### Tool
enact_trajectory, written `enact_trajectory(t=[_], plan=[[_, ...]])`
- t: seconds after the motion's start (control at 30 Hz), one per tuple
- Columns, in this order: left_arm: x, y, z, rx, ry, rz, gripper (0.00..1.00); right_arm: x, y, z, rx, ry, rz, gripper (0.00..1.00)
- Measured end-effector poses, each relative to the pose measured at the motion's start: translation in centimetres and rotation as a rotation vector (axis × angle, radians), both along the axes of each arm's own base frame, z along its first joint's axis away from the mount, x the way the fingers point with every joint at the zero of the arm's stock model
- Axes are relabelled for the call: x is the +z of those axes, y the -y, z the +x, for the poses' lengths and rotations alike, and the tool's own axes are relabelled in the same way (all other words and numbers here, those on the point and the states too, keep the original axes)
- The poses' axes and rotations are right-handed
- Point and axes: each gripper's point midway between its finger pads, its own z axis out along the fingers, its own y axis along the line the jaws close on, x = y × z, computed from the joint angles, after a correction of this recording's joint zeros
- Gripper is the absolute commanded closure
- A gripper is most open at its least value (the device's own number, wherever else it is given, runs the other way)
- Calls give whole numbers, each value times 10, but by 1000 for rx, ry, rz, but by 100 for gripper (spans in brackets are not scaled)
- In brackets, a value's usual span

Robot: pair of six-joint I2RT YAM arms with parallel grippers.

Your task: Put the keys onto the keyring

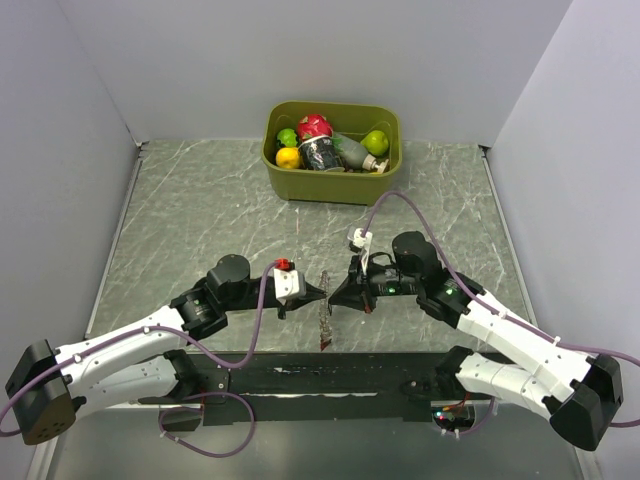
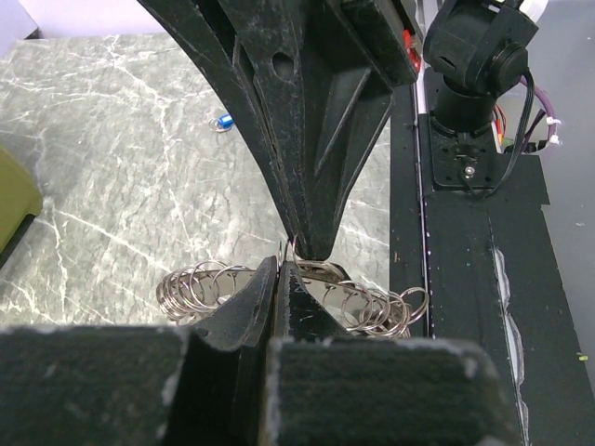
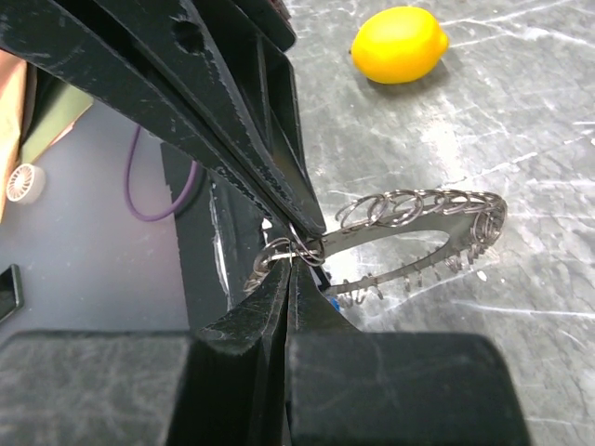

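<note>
Near edge: a black strip (image 1: 330, 375) runs along the front of the bench (image 1: 200, 200), with both arm bases bolted to it.
Left arm: it reaches in from the lower left, and a purple cable (image 1: 262, 310) loops beside it.
Left pincer (image 1: 322, 291): clamped tight on the rim of the keyring (image 1: 325, 320), tip to tip with the other pincer.
Keyring: held off the bench between the two tips. From above it shows edge-on, as a thin dark strip. The wrist views show its toothed rim strung with small wire rings.
Right pincer (image 1: 334, 296): also closed narrow, nipping one of the small rings beside the rim.
In the way: each pincer's dark fingers hide most of the grip point from the other's camera.
Blue-headed key (image 2: 224, 122): lying alone on the bench, well apart from the keyring.
Lemon (image 3: 400, 44): on the bench beyond the keyring.
Olive bin (image 1: 330, 185): at the far side, filled with fruit and a dark cup.
</note>
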Motion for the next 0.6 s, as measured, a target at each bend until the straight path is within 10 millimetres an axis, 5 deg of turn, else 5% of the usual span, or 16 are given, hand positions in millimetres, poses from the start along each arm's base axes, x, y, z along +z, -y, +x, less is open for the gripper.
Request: enact_trajectory(t=[0.6], plan=[[8, -1, -2, -1, 16, -23, 99, 7, 8, 4, -54, 46, -2, 100]])
